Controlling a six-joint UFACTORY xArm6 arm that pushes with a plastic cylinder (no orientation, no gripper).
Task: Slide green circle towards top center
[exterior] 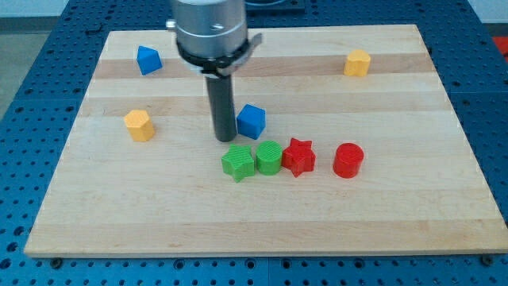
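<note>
- Board (262, 222): pale wood, lying on a blue perforated table (32, 95).
- Rod (221, 107): dark, upright, hanging from a grey cylinder at the view's top. There are no fingers to open or close, and it holds nothing.
- My tip (224, 141): on the board, just left of the blue cube (251, 121), just above the green star (238, 162). Whether it touches either I cannot tell.
- Green circle (269, 157): below centre, between the green star and the red star (298, 156), touching or nearly touching both; below and right of my tip.
- Red cylinder (348, 160): right of the red star, apart.
- Blue block (148, 59): top left.
- Yellow block (139, 125): left side.
- Yellow heart (357, 63): top right.
</note>
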